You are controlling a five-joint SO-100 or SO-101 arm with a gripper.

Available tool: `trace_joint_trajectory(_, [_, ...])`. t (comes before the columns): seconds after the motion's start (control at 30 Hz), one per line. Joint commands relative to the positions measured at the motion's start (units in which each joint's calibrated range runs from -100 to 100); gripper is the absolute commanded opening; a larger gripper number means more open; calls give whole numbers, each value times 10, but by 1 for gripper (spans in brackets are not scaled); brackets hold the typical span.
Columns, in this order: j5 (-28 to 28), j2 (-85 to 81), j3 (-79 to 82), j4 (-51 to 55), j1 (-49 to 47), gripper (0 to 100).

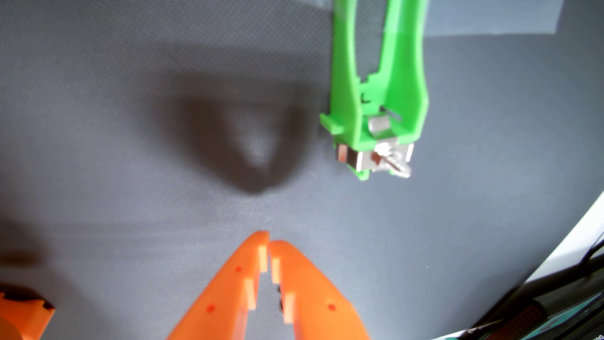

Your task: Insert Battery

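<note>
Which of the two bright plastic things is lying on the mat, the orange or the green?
The green holder, up right on the grey mat, with metal clips and a screw at its near end. The orange one is the gripper, fingertips together.

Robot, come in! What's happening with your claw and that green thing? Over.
End effector shut, empty, above grey mat. Green battery holder ahead to the right, slot empty. No battery in sight. Path clear.

green holder [405,81] cut off at top edge (screw [394,160] blurred)
</note>
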Motion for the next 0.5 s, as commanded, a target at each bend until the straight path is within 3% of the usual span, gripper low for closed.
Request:
trace_joint_trajectory(0.0, [0,-8,-1,-2,-11,2])
trace_joint_trajectory(0.23, [-2,-9,23,-24,-81,2])
trace_joint_trajectory(0.47, [0,-9,22,-27,-75,2])
